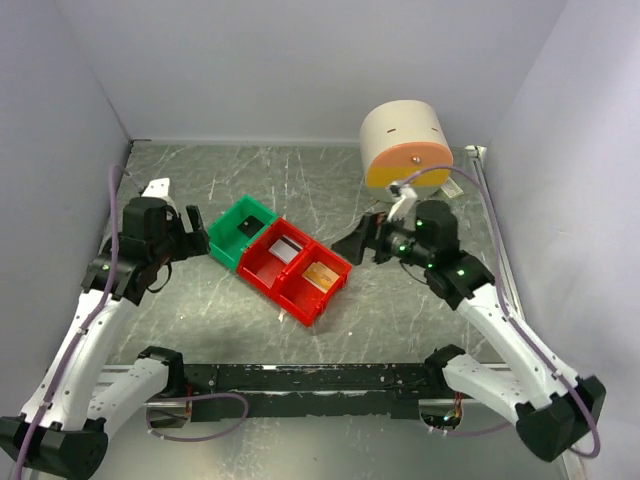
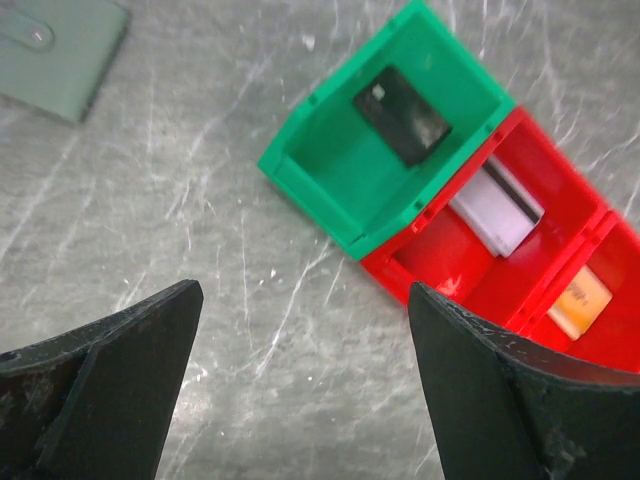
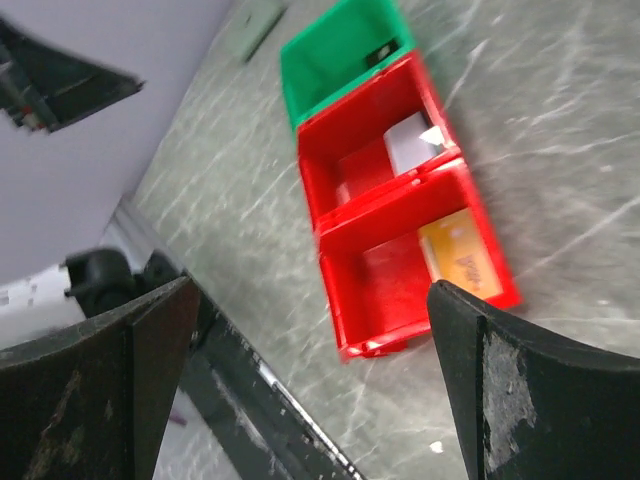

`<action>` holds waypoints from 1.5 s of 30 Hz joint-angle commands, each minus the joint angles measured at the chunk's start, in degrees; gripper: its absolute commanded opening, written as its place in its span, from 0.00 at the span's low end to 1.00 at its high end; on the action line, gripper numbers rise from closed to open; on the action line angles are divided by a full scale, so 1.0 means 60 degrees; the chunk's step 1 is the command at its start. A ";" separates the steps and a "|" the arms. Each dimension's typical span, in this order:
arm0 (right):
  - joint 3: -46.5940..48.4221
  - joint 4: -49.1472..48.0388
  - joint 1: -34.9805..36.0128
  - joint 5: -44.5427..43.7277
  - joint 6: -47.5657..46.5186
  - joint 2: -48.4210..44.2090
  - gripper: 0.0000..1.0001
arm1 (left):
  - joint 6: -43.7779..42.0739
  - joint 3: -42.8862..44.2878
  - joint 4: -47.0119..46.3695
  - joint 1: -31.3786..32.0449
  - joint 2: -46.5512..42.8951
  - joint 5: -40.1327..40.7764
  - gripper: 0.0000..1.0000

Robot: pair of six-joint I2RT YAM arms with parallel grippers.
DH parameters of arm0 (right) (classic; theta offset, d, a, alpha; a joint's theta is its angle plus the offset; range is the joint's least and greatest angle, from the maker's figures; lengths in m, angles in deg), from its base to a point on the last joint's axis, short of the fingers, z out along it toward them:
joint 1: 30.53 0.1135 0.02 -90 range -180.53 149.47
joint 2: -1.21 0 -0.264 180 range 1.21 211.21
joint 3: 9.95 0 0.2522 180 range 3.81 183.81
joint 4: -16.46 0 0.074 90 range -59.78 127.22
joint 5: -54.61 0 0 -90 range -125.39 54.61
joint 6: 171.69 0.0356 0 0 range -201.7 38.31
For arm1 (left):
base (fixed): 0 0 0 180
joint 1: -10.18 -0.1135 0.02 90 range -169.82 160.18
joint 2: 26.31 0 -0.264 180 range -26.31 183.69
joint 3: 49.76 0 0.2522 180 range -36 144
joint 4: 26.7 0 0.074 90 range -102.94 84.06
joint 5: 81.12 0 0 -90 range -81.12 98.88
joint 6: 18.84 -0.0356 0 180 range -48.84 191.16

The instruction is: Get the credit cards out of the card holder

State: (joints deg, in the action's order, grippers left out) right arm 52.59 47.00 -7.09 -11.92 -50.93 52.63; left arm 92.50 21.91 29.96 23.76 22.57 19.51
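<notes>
Three cards lie in a row of joined bins. A black card (image 2: 402,115) is in the green bin (image 1: 232,238), a white-grey card (image 2: 495,210) in the middle red bin (image 1: 268,262), and an orange card (image 2: 580,305) in the end red bin (image 1: 305,296). The card holder (image 2: 55,50), pale grey-blue and flat with a snap tab, lies on the table left of the bins; the right wrist view shows the card holder (image 3: 252,30) beyond the green bin. My left gripper (image 2: 302,295) hangs open over bare table beside the green bin. My right gripper (image 3: 310,288) is open by the end red bin.
A beige cylinder with an orange face (image 1: 405,145) stands at the back right, behind the right arm. A black rail (image 1: 320,378) runs along the table's near edge. Grey walls close in the left, back and right sides.
</notes>
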 commanded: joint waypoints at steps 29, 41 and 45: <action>-0.0461 -0.1892 0.7398 -0.5379 0.4119 0.3284 0.99 | -0.0100 -0.3064 -0.2038 0.0011 -0.2648 0.0539 0.96; 0.1736 -0.0357 0.7703 -0.4788 0.3745 0.6397 0.98 | -0.0291 -0.3161 -0.2025 0.0115 -0.2494 0.0518 0.96; 0.2189 0.0101 0.7698 -0.5024 0.3848 0.7068 0.98 | 0.0152 -0.3085 -0.1841 0.0174 -0.2340 0.0755 0.96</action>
State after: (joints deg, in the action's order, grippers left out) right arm 62.31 44.51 38.87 -41.17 -27.94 92.50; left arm 91.50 3.51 19.45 24.29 7.89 22.68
